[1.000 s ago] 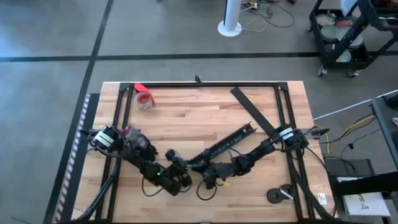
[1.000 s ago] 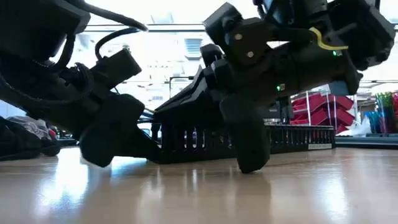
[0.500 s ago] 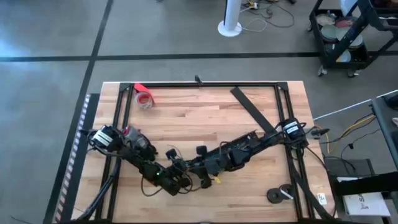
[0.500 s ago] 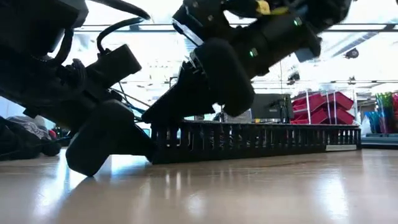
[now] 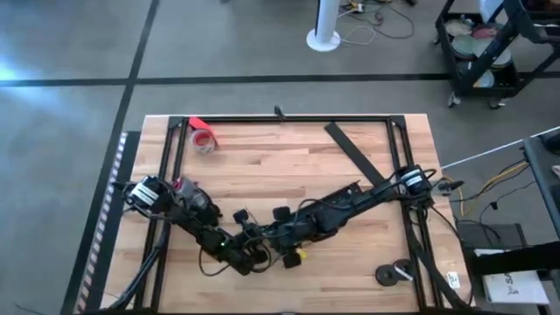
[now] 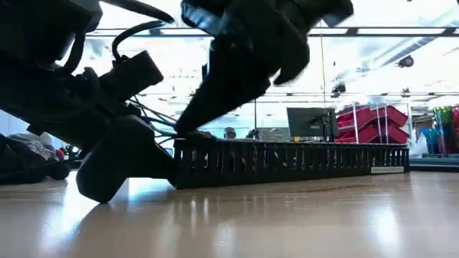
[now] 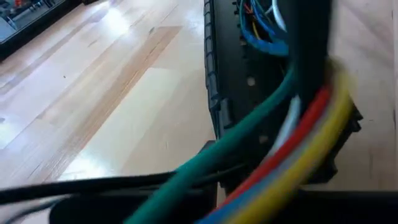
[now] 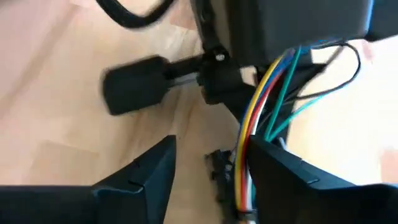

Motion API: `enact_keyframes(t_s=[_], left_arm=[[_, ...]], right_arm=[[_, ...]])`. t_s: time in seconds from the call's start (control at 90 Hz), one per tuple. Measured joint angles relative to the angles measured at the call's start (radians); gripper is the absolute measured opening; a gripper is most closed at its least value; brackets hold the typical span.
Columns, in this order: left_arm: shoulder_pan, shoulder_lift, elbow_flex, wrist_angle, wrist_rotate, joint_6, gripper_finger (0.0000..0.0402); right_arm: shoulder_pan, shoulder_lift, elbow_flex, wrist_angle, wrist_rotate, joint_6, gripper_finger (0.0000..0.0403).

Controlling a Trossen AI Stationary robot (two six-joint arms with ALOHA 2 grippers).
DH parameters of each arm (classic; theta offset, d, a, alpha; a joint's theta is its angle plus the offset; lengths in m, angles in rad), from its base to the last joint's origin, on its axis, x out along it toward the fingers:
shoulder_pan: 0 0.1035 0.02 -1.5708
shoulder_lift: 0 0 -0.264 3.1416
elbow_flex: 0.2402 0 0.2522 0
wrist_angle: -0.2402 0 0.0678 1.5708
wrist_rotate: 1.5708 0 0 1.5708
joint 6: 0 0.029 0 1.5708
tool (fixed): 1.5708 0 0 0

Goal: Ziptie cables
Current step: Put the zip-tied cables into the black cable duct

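Both grippers gather the cables [image 8: 264, 93]; right gripper [image 8: 208, 171] fingers apart, left's unclear. Next: threading the ziptie.

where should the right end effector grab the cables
Take the cables on the free stretch where the coloured wires run side by side out of the left end effector. Come from the side, fingers straddling the bundle, since it hangs clear of the table there.
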Motion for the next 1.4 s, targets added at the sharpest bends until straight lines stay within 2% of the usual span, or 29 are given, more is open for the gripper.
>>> enact_keyframes(t_s=[0.178,0.456,0.656,0.8,1.067,1.4], left_arm=[[0.000,0.000,-0.001,0.000,0.000,0.001,0.0000],[0.000,0.000,-0.001,-0.001,0.000,0.002,0.0000],[0.000,0.000,-0.001,-0.001,0.000,0.003,0.0000],[0.000,0.000,-0.001,-0.001,-0.001,0.003,0.0000],[0.000,0.001,-0.002,-0.001,-0.001,0.003,0.0000],[0.002,-0.011,-0.003,-0.008,0.016,0.035,0.0000]], right_arm=[[-0.027,-0.002,0.037,-0.098,-0.124,0.057,0.0203],[-0.036,-0.004,0.105,-0.270,-0.132,0.013,0.0223],[-0.037,-0.017,0.151,-0.357,-0.132,-0.010,0.0221],[-0.036,-0.036,0.153,-0.342,-0.120,-0.009,0.0214],[-0.033,0.026,0.097,-0.146,-0.113,0.055,0.0208],[-0.030,0.100,0.076,-0.089,-0.113,0.096,0.0258]])
